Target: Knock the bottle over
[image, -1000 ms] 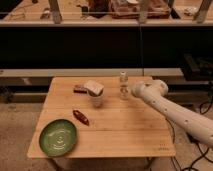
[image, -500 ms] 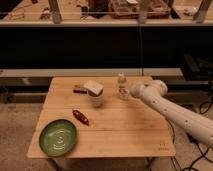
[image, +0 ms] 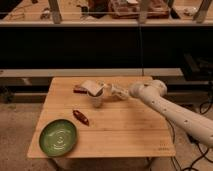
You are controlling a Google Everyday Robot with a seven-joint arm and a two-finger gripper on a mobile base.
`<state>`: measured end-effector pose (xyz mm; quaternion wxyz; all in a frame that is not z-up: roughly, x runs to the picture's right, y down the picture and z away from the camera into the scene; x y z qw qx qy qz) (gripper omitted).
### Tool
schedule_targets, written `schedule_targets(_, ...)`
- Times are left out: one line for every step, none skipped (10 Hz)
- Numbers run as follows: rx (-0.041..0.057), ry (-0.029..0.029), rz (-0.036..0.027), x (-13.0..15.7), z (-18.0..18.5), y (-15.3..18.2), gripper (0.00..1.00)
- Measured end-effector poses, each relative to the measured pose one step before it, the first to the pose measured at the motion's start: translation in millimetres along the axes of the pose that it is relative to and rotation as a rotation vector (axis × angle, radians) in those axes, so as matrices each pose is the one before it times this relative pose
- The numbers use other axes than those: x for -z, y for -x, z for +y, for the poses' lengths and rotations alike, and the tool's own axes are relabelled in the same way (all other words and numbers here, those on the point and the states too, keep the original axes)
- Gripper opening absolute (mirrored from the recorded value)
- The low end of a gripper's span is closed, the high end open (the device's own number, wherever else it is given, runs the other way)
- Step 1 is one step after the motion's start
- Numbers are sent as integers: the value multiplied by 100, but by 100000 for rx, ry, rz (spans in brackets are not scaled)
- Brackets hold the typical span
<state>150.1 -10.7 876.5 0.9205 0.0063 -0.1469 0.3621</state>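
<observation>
The small pale bottle (image: 111,89) is tilted to the left near the back of the wooden table (image: 125,130), its top close to the white cup (image: 96,98). The cup has a whitish block-like top (image: 90,86). My gripper (image: 121,92), at the end of the white arm (image: 165,107) that reaches in from the right, is holding the bottle at its right side.
A green plate (image: 58,136) sits at the table's front left. A red-brown oblong item (image: 81,117) lies in front of the cup. A dark reddish flat item (image: 79,90) lies left of the cup. A dark shelf unit stands behind the table.
My gripper has turned nearly in place. The bottle, upright before, has been tilted leftward toward the cup.
</observation>
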Motion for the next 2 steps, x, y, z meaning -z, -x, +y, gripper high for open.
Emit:
schedule_targets(195, 57, -295, 112, 333, 117, 7)
schedule_targets(275, 143, -281, 143, 227, 22, 8)
